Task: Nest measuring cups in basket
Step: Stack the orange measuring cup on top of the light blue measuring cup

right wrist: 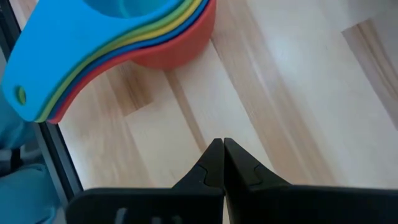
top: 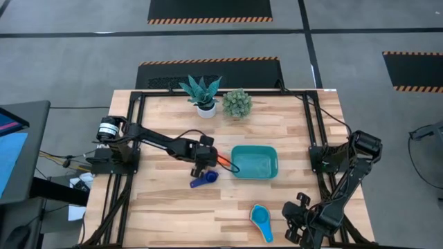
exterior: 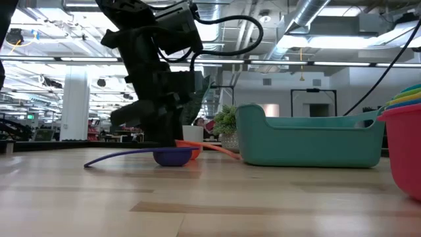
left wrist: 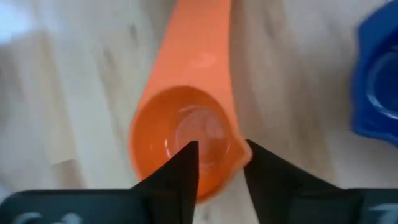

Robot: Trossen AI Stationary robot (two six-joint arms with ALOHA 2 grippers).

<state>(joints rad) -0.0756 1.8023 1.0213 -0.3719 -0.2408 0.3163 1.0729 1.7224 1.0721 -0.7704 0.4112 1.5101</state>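
Now the left gripper (left wrist: 217, 163) straddles the orange cup's (left wrist: 186, 140) rim, fingers apart, handle running straight ahead toward the basket (top: 255, 162).

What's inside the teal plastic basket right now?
Nothing visible: from above, the teal rectangular plastic basket shows only its bare floor. The low view's wall hides the inside. The small orange plastic measuring cup sits outside on the table, with the left gripper straddling its rim.

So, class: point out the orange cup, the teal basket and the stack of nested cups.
orange cup (left wrist: 186, 134): left wrist view, inside of its bowl.
teal basket (top: 255, 163): high view, its bare floor.
stack of nested cups (right wrist: 68, 37): right wrist view, top light blue handle.
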